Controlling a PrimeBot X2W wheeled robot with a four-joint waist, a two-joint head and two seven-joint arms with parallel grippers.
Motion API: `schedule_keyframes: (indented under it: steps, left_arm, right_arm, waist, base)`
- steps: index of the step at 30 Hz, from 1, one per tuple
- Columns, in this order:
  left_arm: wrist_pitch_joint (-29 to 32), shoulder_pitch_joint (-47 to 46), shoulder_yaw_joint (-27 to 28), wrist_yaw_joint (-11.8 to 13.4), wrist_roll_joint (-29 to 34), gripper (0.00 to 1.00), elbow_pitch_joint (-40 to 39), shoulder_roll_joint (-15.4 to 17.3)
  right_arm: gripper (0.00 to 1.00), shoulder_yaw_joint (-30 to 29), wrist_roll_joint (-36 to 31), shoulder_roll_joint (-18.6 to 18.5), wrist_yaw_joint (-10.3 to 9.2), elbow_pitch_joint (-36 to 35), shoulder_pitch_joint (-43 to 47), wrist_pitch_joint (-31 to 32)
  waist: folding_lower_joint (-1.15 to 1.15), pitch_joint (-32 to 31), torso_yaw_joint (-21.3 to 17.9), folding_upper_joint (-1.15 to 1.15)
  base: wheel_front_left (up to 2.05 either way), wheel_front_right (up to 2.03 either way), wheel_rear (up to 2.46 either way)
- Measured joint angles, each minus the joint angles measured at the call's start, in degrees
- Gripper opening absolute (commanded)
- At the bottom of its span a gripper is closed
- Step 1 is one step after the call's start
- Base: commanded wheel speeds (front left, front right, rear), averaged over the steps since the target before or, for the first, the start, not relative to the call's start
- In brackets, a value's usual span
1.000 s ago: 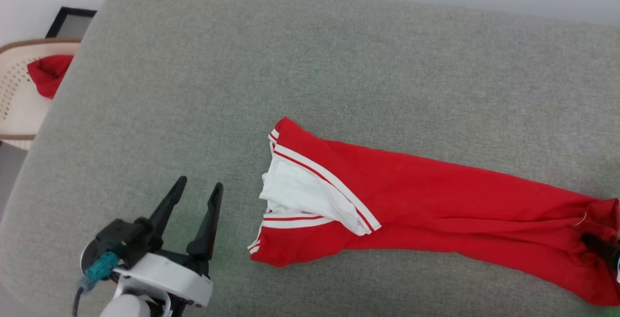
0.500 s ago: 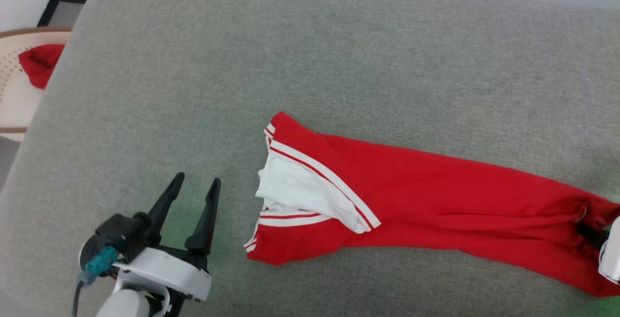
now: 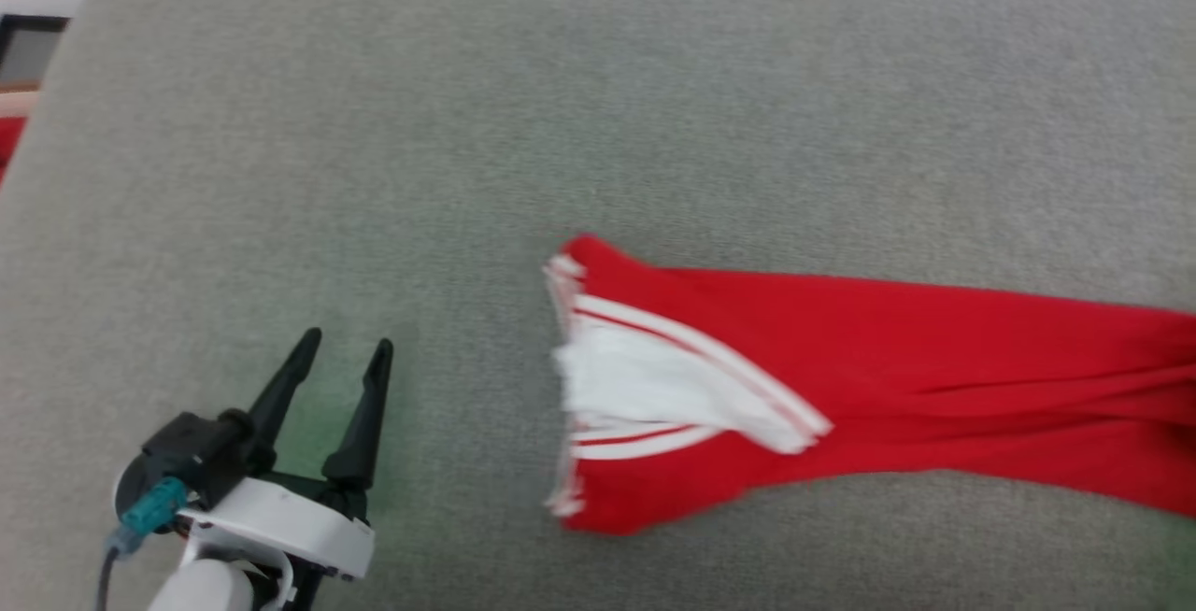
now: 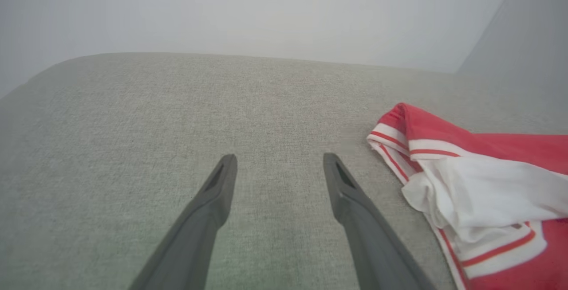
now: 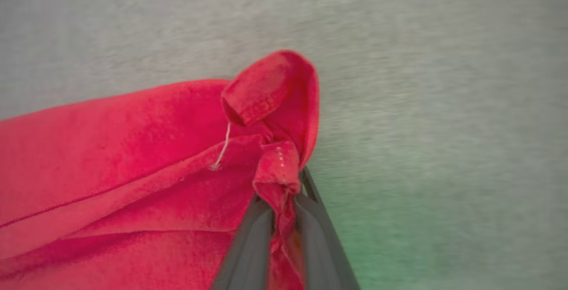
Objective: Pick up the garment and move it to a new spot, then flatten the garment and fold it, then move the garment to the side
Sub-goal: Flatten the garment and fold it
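Across the middle of the grey cushion (image 3: pixel 448 125), the red jersey (image 3: pixel 888 377) lay drawn out in a long rumpled band, running from the centre of my head view off past the 3 o'clock edge. Its white sleeve (image 3: pixel 645 387) and striped trim (image 3: pixel 626 438) sat at the 9 o'clock end, resting on the upholstery.

At the opposite end, my right wrist view showed the right gripper (image 5: pixel 284 197) clenched on a bunched red hem corner (image 5: pixel 275 90). Cloth was squeezed up between the two dark fingers, and a loose thread (image 5: pixel 222 146) dangled at 10 o'clock of the pinch. Both that view and the head view were smeared, so I judged the carry to a new spot was the step in hand.

The bite looked narrow, on a corner only. I reckoned a steady, even pull toward 3 o'clock would serve best, since a jerk could tug the hem out. Lifting enough to free the trailing sleeve end would stop it bunching on the cushion's weave.

The left gripper (image 3: pixel 344 342) hovered at 8 o'clock of the sleeve end, well apart from it, jaws spread wide with nothing between them. I meant to hold it clear until the jersey settled, then bring it to the trim end for flattening.
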Motion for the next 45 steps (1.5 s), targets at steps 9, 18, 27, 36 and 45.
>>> schedule_keyframes:
  steps: [9,18,27,36,45]
  left_arm:
    - [0.0,-0.2,1.7,0.0,-0.5,1.0,-1.1,1.9]
    - [0.0,-0.1,2.1,0.0,-0.5,1.0,-0.7,1.8]
    - [0.0,0.4,1.8,0.0,-0.4,1.0,0.7,0.5]
    - [0.0,1.1,0.2,0.0,-0.4,1.0,1.5,-1.3]
    - [0.0,1.3,-0.7,0.0,-0.7,1.0,2.4,-2.7]
  right_arm:
    - [0.0,-9.4,-2.6,-6.0,-0.01,4.8,-0.7,-6.1]
    - [0.0,-4.9,-0.6,-6.4,-0.02,3.4,-0.8,-7.6]
    - [0.0,8.8,0.6,-2.9,-0.03,-8.8,1.3,-3.7]
    - [0.0,20.6,2.5,-1.8,-0.03,-17.4,0.7,-0.5]
    - [0.0,31.2,3.3,0.0,-0.03,-17.9,-2.4,0.0]
  waist:
    - [0.0,1.9,-2.9,0.0]
    - [0.0,1.7,-4.3,0.0]
    - [0.0,-0.9,-4.8,0.0]
    - [0.0,-3.0,-3.0,0.0]
    - [0.0,-4.3,1.0,0.0]
  base:
    - [0.0,0.0,0.0]
    - [0.0,0.0,0.0]
    - [0.0,0.0,0.0]
    - [0.0,0.0,0.0]
    - [0.0,0.0,0.0]
